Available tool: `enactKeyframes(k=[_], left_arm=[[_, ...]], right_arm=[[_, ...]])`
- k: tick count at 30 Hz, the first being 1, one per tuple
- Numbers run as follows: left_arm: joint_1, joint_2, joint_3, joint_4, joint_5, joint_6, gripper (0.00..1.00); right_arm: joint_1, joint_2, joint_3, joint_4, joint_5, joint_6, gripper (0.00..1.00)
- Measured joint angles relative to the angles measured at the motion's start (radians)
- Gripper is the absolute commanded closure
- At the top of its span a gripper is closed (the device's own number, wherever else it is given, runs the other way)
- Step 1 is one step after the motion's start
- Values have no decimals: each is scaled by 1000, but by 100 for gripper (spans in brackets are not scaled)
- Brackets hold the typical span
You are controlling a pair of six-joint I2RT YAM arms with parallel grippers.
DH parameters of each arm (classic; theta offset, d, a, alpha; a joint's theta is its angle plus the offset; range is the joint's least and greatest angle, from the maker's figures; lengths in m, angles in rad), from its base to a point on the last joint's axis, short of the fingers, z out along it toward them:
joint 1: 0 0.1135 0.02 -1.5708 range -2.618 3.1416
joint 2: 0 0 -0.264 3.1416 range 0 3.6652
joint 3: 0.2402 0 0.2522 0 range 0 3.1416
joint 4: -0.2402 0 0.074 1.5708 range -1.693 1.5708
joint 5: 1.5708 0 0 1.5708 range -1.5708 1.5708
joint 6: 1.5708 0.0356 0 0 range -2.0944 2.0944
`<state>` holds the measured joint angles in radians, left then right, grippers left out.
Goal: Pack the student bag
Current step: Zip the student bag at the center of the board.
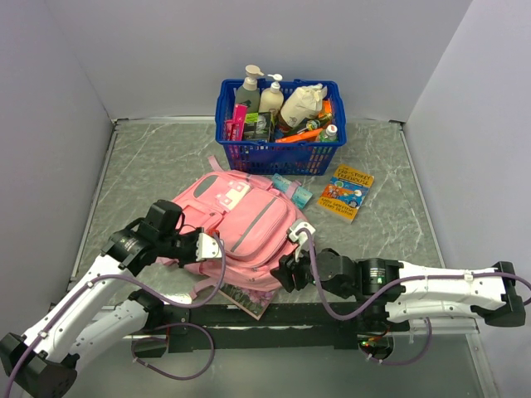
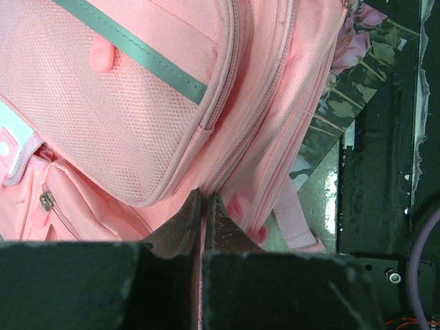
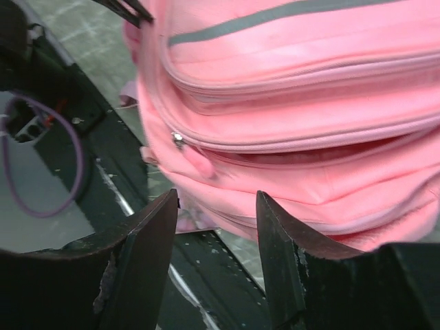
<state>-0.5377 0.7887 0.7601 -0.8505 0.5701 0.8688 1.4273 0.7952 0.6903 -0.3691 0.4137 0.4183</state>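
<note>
The pink student bag [image 1: 241,222] lies flat in the middle of the table, front pockets up. My left gripper [image 1: 212,249] is at its near left edge. In the left wrist view the gripper [image 2: 205,199] is shut on a thin fold of the bag's pink fabric [image 2: 137,103]. My right gripper [image 1: 288,267] is at the bag's near right corner. In the right wrist view the gripper [image 3: 216,203] is open and empty, just short of the bag's side [image 3: 295,103]. A zip pull [image 3: 178,139] shows above the left finger.
A floral-covered book [image 1: 251,299] sticks out from under the bag's near edge, also in the left wrist view [image 2: 344,89]. A blue basket [image 1: 278,156] of bottles stands at the back. A yellow-and-blue book [image 1: 347,196] and a small teal case [image 1: 293,191] lie right of the bag.
</note>
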Motion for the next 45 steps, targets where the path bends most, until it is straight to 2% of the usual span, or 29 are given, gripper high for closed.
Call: enactKeyframes(k=[3, 10, 14, 26, 34, 37, 38, 40, 45], left_arm=[[0, 0, 0, 0, 1, 0, 99], [0, 0, 0, 0, 6, 0, 99], [0, 0, 2, 1, 8, -1, 99], [0, 0, 2, 8, 9, -18, 99], [1, 0, 2, 11, 11, -28, 99], [1, 0, 2, 13, 12, -29, 99], [1, 0, 2, 13, 12, -29, 99], [1, 0, 2, 13, 11, -29, 99], [3, -2, 2, 14, 11, -29, 99]], right_arm=[[0, 3, 0, 32, -34, -22, 54], [-13, 99, 18, 58, -93, -92, 55], [-62, 113, 18, 56, -151, -113, 55], [-102, 187, 19, 94, -286, -120, 60], [-105, 199, 25, 95, -306, -116, 77], [-105, 210, 35, 101, -309, -117, 87], [-105, 216, 38, 101, -309, -117, 93], [-105, 228, 48, 100, -310, -120, 98], [-105, 228, 58, 92, -301, -121, 100]])
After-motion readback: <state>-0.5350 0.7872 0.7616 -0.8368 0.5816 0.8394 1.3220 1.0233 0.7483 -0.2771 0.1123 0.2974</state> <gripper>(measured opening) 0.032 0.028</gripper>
